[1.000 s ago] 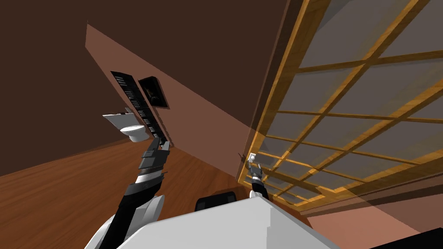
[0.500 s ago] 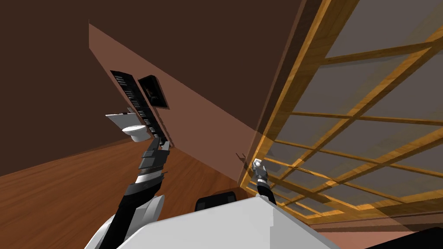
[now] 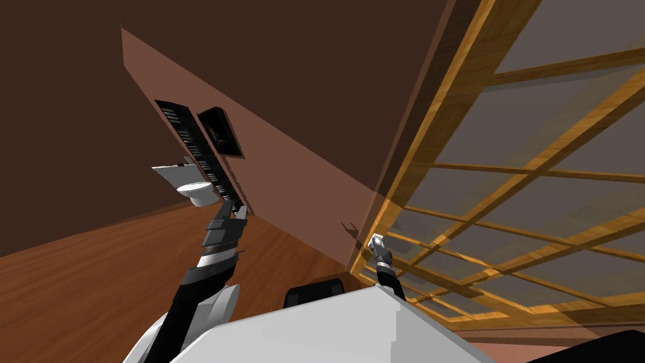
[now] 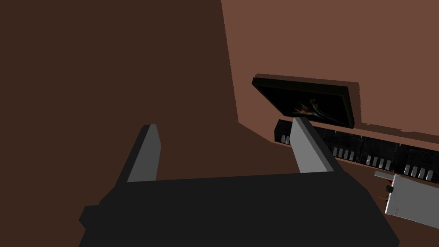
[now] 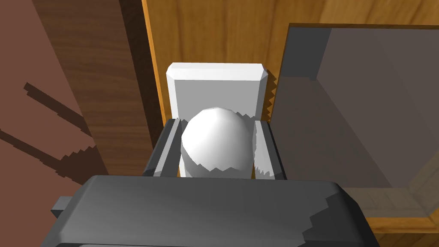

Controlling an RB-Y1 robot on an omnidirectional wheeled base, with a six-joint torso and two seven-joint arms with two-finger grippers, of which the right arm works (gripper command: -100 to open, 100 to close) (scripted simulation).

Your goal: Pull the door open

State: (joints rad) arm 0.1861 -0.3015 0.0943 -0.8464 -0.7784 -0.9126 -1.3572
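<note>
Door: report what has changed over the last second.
The door stayed shut in its frame, while the right hand moved up to the white knob and shut on it. The left hand stayed raised and open.

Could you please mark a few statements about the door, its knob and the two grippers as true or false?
1. The right gripper is shut on the white door knob. True.
2. The left gripper is also at the door. False: it is open and raised, apart from the door.
3. The door has wooden bars and grey panes. True.
4. The knob's backplate is black. False: it is white.
</note>
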